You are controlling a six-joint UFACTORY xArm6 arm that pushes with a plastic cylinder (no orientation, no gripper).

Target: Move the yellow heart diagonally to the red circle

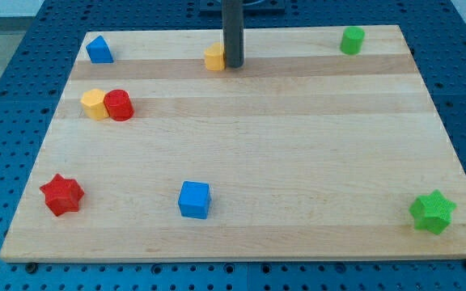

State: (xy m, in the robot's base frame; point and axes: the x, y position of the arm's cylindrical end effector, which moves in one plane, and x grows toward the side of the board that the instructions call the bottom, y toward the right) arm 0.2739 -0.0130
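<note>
Pretty plain setup — a pale wooden board [257,153] made of glued-up planks, with the grain running left to right and a few slightly darker strips across it. It sits on a bright blue perforated base [10,65] dotted with a regular grid of small holes, which shows on all sides of the board. Light is even and soft, with only faint shadows. At the view's top there's a sliver of something pale — can't tell what.

Bright, even light falls from overhead, with no glare on the wooden board [241,162]. Each block casts only a short, soft shadow at its base. The picture is sharp enough throughout, edges straight and undistorted.
</note>
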